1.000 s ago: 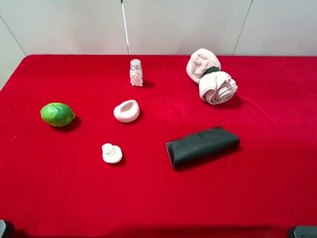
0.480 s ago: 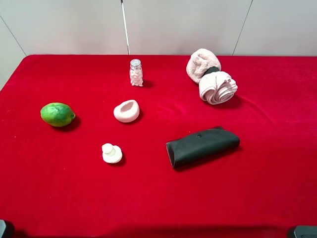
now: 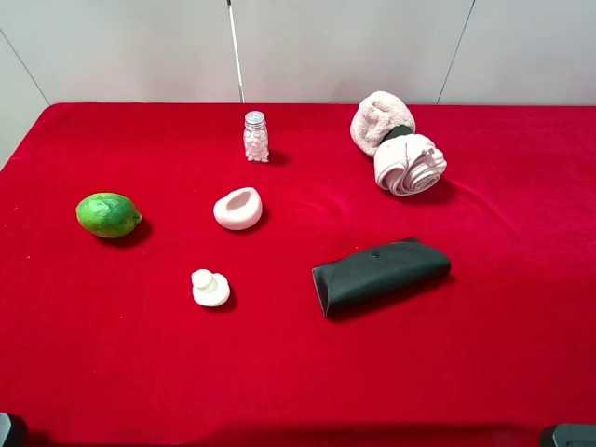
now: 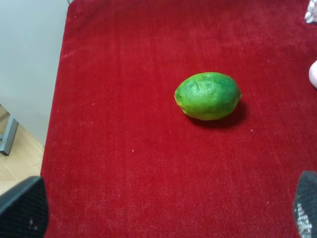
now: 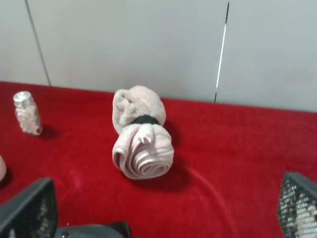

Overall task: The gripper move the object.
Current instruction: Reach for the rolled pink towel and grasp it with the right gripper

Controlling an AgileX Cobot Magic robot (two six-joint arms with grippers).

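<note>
Right pincer (image 5: 166, 210) is hanging spread wide, gripping nothing, facing the towel roll (image 5: 141, 139) from well apart. Left pincer (image 4: 163, 213) is also gaping, empty, hovering high and well back from the lime (image 4: 208, 95).

Towel roll is lying toward the far right of the red cloth (image 3: 521, 354), near its back edge, beyond the dark pouch (image 3: 380, 275), with nothing touching it.

Task is looking barely begun: approach, grasp and shift are all waiting.

Cloth is lying smooth and velvety, covering the whole work surface. Small bottle (image 3: 255, 137) and white shell (image 3: 238, 209) are sitting mid-cloth. Pale panelled wall (image 3: 326, 47) is running behind.
</note>
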